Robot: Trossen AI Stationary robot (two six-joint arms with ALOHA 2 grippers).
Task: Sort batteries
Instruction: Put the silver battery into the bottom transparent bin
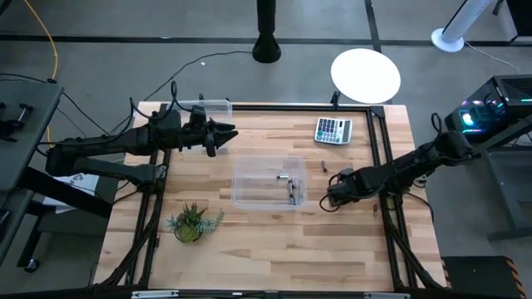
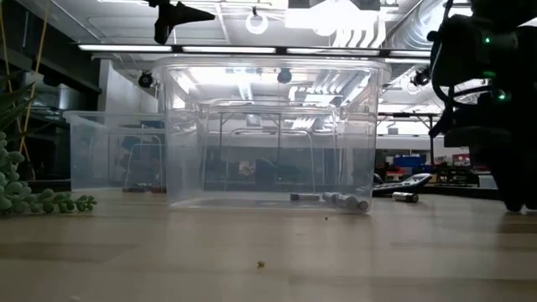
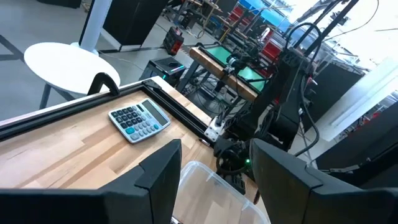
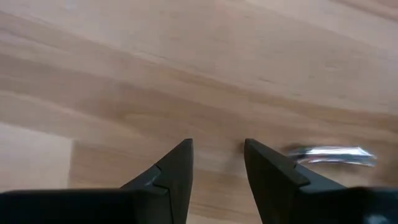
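Our right gripper (image 1: 330, 199) hangs low over the wooden table (image 1: 249, 241), just off the right-hand end of the clear bin (image 1: 268, 182), and in its wrist view its two dark fingers (image 4: 171, 171) stand apart with only bare wood between them, so we have hold of nothing there. One silvery battery (image 4: 333, 155) lies on the wood just beside the outer edge of one of those fingers, near it but not between them. Several more batteries (image 2: 336, 200) lie inside the clear bin, gathered along the end nearest our right gripper, and a further battery (image 1: 324, 164) lies on the table between that gripper and the grey calculator (image 1: 332, 130), which sits well beyond it toward the far edge. Our left gripper (image 1: 226, 135) is held up above the table, well apart from the right one, just past a second clear container (image 1: 212, 108) at the far left corner; its fingers (image 3: 158, 180) are parted too and hold nothing, with the calculator and the rim of the bin showing ahead of them. A small green plant (image 1: 191, 222) stands near the front left of the table.
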